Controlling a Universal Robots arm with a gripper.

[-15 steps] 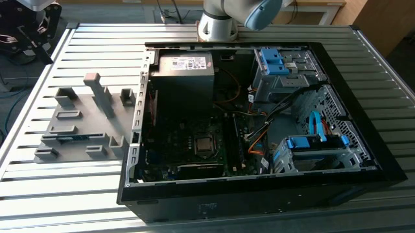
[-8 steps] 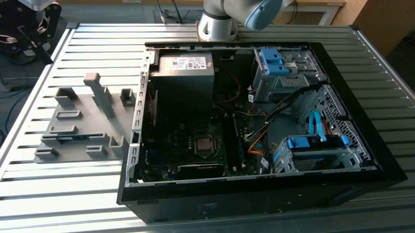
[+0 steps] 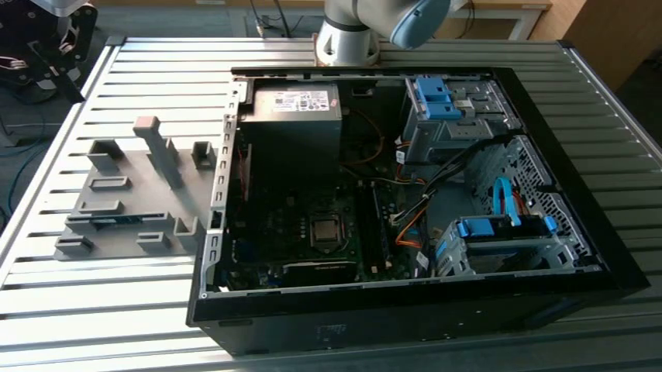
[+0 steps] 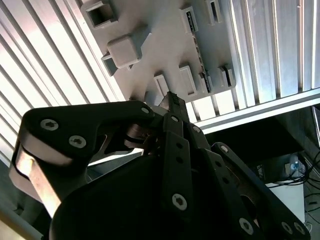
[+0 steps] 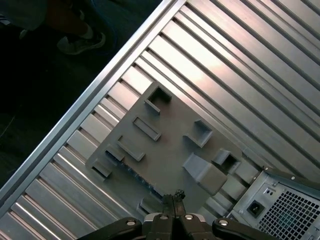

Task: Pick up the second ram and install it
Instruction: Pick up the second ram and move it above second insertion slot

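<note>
My hand [image 5: 173, 196] hangs over the tray [image 5: 170, 135], fingers pinched together on nothing. The ram [image 3: 116, 220] sits on edge in a tray slot on the worktop [image 3: 104, 310], beneath the hand and untouched.

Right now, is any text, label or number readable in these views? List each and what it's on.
Nothing here can be quoted.
White label on the power supply inside the computer case: print too small to read.
Small marks on the power supply's back, in the first wrist view: too small to read.
Grey tray, memory stick, table: no print that can be made out.
</note>
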